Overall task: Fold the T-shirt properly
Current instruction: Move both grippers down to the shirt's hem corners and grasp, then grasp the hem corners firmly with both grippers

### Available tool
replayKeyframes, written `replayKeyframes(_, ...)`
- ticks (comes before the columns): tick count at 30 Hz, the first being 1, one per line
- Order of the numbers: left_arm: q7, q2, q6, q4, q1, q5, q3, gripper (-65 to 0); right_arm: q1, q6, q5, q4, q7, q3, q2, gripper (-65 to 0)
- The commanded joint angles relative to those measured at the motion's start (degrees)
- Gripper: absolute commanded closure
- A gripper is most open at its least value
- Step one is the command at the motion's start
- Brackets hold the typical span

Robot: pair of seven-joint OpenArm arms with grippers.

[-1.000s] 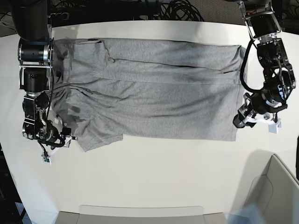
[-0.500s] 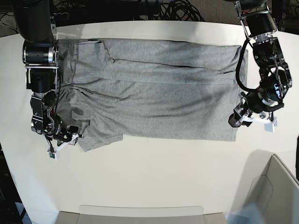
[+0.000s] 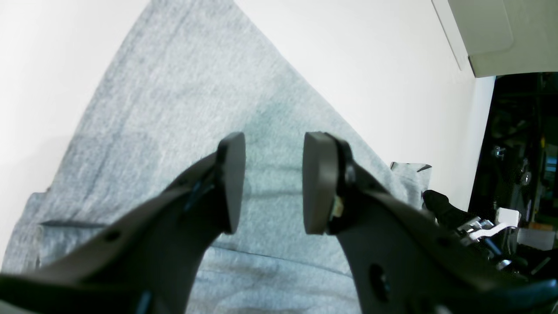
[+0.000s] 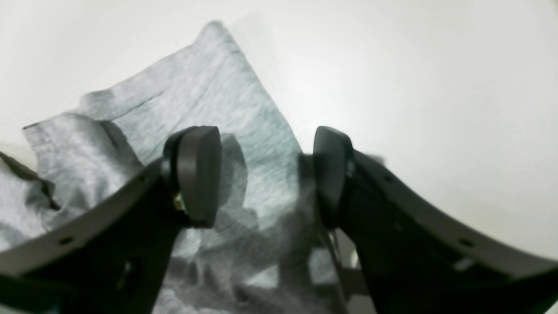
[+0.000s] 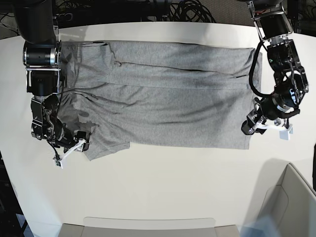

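The T-shirt (image 5: 158, 94) was spread lengthwise across the far half of the white table (image 5: 173, 187), its far long edge already folded inward, with a crease seen running along the cloth. The near long edge was not yet folded. The left gripper (image 5: 268, 129) was poised at the near right corner and the right gripper (image 5: 70, 144) at the near left sleeve, each with jaws parted and nothing held. The crosswise folds were judged still outstanding.
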Motion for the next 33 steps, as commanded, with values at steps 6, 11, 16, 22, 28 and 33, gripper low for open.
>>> replayKeyframes(6, -0.40, -0.57, 0.00, 0.94, -1.18, -0.91, -0.08, -23.0, -0.49, 1.91, 1.99, 0.84, -2.20, 0.36, 0.37, -33.6)
replayKeyframes(11, -0.40, -0.57, 0.00, 0.94, -1.10, -0.91, -0.08, -23.0, -3.65, 5.78, 17.02, 1.11, -3.26, 0.18, 1.43, -33.6)
replayKeyframes(16, -0.49, -0.57, 0.00, -1.17, -1.62, -0.91, -0.08, -23.0, -3.74, 5.78, 18.34, 1.11, -3.17, 0.09, 1.69, -33.6)
replayKeyframes(22, -5.77, -1.01, -0.09, -15.68, -8.92, -0.91, 0.36, -23.5, -3.65, 5.78, 18.34, 1.11, -3.17, 0.09, 1.69, -33.6)
replayKeyframes(28, -17.63, -4.87, -0.09, -26.05, -16.39, 2.87, 14.25, -28.9, -3.74, 5.78, 18.34, 1.02, -3.34, 0.09, 1.60, -33.6)
replayKeyframes(33, -27.83, -5.22, -0.09, -31.76, -17.18, 10.43, 20.84, -31.3, -3.74, 5.78, 18.34, 1.02, -3.34, 0.09, 1.87, -33.6)
